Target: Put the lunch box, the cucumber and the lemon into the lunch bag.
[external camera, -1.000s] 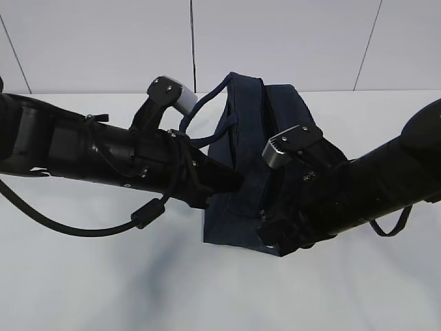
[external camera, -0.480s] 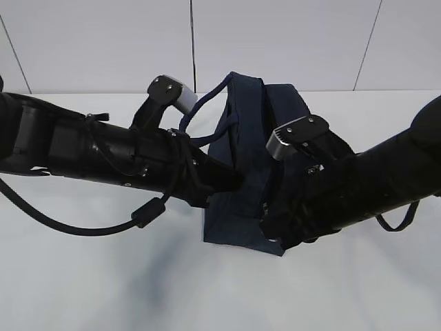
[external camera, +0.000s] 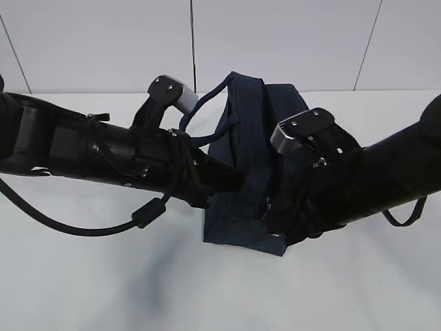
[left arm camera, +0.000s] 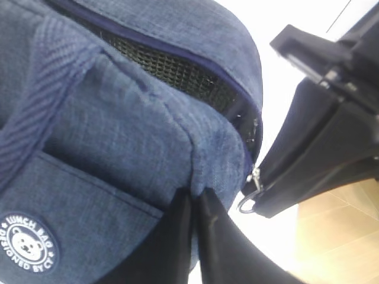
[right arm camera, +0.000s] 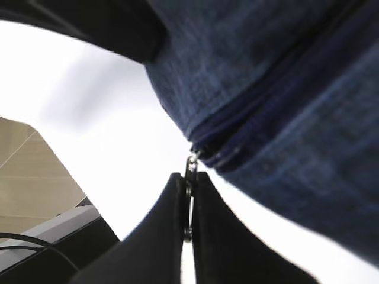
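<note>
Fingers of the left gripper [left arm camera: 194, 204] pinch one lunch bag [left arm camera: 136, 118]; the right gripper [right arm camera: 189, 204] pinches its single zipper pull [right arm camera: 190, 171]. Bag contents stay hidden.

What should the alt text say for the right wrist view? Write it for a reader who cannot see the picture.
Close-up of the right gripper, shut on the metal zipper pull at the end of the zipper of the navy lunch bag. The bag's fabric fills the upper right; a white table lies behind, with a dark, blurred shape at the top left.
</note>
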Motion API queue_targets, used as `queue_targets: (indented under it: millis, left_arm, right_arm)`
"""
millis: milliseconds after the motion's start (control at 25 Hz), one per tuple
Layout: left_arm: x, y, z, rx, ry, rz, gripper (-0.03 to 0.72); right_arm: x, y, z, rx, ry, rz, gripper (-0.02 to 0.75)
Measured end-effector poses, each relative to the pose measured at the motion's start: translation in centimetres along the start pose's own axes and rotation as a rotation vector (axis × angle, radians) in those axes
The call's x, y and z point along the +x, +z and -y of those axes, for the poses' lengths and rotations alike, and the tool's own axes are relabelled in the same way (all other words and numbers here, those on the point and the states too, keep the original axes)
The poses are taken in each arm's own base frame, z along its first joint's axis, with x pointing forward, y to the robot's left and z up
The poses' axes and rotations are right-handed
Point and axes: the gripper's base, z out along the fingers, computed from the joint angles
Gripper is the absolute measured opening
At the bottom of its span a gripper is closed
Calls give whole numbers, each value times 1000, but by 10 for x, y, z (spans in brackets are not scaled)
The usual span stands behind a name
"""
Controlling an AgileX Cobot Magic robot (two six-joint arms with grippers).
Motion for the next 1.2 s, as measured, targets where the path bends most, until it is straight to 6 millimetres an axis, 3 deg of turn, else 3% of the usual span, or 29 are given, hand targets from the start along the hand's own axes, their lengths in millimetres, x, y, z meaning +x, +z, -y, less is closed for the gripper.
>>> queue_targets:
  millis: [640, 840, 1200]
  left_arm:
    - [0, 0, 0, 0, 0, 0, -9]
    - [0, 0, 0, 0, -1, 2, -9]
    - [-1, 1, 1, 2, 2, 3, -9]
  right_arm:
    - [-6, -17, -5, 23, -22, 37, 12]
    - [-16, -21, -6, 17, -39, 53, 11]
    - [-19, -28, -5, 37, -52, -49, 12]
